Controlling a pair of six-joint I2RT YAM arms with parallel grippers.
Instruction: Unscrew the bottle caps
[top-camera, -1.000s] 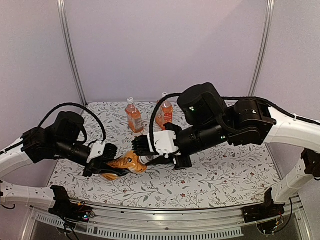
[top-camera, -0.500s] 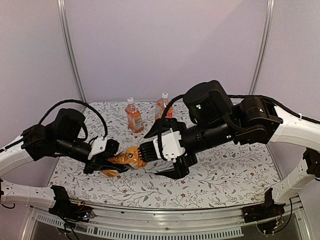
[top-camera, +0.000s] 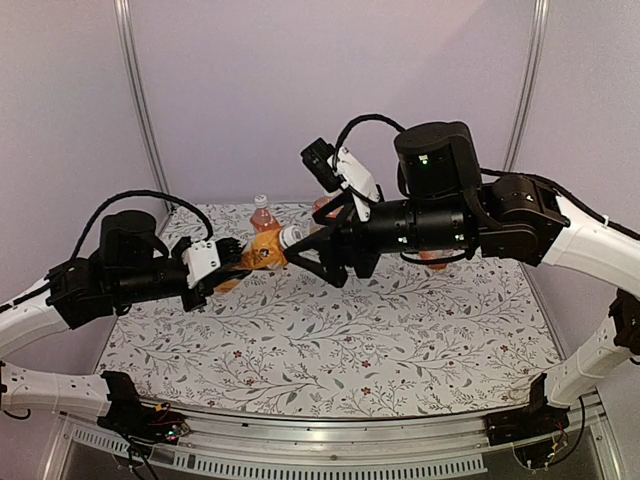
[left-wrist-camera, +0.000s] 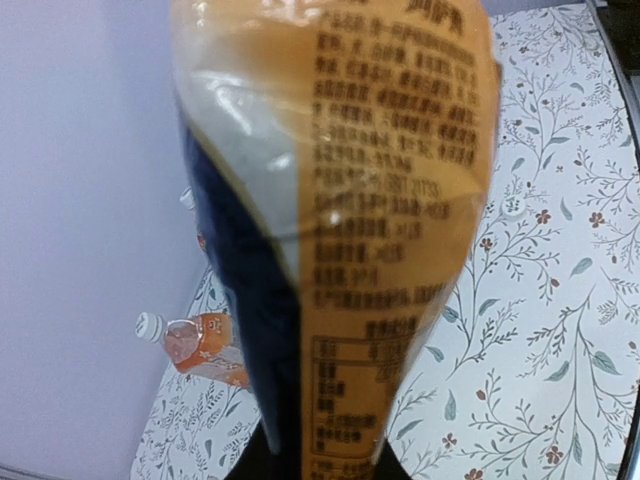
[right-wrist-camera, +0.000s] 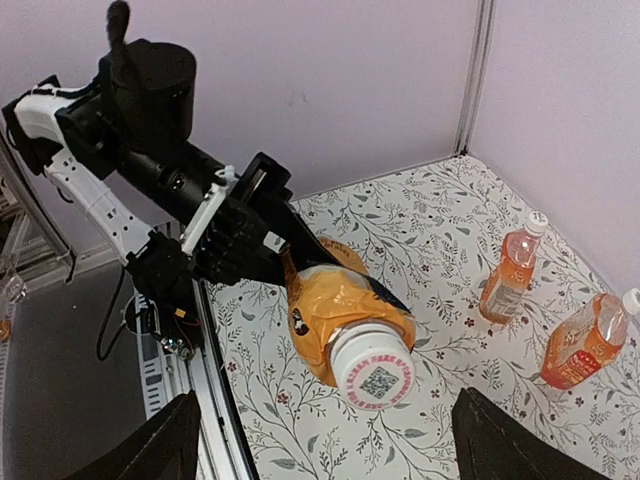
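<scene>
Top view: no cap shows as off yet. The left gripper (top-camera: 228, 264) is clamped on the black-and-orange-labelled clear plastic bottle (top-camera: 262, 252). It holds the bottle up off the flower-printed tablecloth (top-camera: 400, 340), roughly level, neck twd the right arm. The bottle's white round plastic screw cap (top-camera: 290, 236) is on. The right gripper (top-camera: 325, 245) faces it w/ fingers spread and the cap between them; contact can't be told from here.

Left wrist view: the label fills the frame and the arm's own fingertips show at the bottom edge, either side of the bottle. A small white round spot (left-wrist-camera: 513, 207) lies on the cloth, maybe a loose cap, too small to tell.

Right wrist view: the fingers (right-wrist-camera: 170, 445) sit wide apart either side of the cap, not touching it. By the wall stand a slim upright orange-drink bottle (right-wrist-camera: 505, 275) and a leaning orange-drink bottle (right-wrist-camera: 585, 345), both capped. Judged: early stage, w/ the grip on this cap next and every cap seen left to do.
</scene>
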